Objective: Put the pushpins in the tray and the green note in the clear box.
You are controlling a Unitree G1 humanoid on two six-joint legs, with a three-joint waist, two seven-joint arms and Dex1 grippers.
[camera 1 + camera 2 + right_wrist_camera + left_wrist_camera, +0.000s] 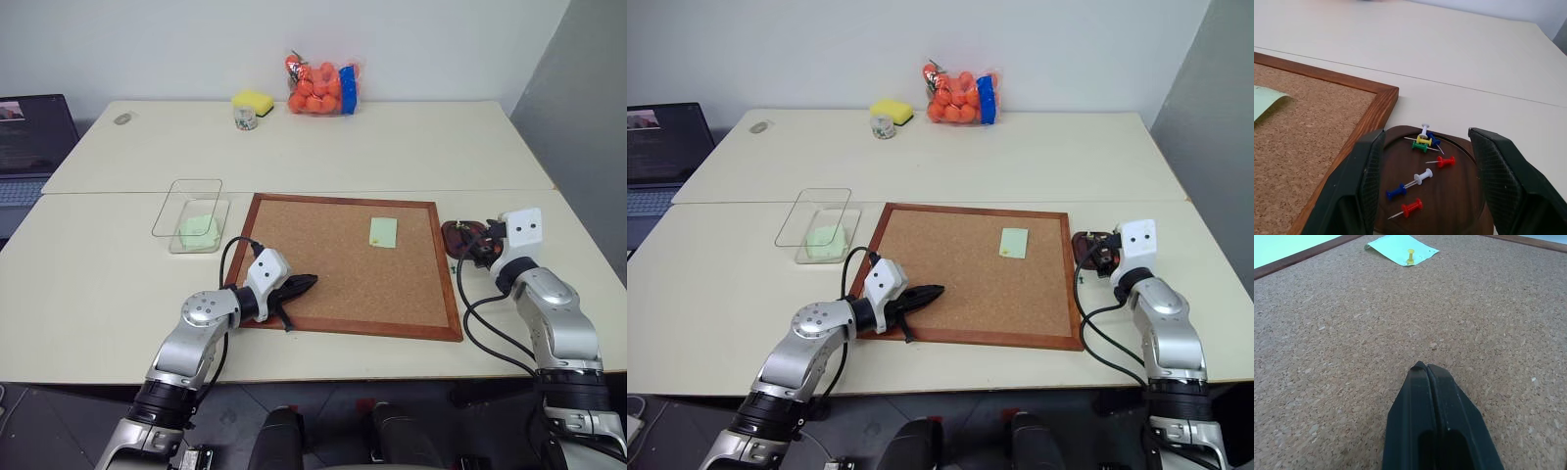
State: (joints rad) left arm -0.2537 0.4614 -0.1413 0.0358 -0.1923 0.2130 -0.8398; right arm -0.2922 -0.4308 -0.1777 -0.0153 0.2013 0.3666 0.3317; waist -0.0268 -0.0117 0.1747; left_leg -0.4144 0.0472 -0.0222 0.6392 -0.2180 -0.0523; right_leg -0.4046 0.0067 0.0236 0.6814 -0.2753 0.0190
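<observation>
I see my right hand (1425, 181) spread over the tray (1459, 196) holding pushpins (1422, 142); my left hand (304, 284) is pressed together above the corkboard (333, 264), where the green note (383, 232) stays pinned.

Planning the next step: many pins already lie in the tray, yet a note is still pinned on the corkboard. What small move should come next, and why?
Probably send the open right end effector, now over the tray, toward the green note to pull its yellow pushpin. That pin still holds the note to the corkboard; the left end effector is shut.
</observation>
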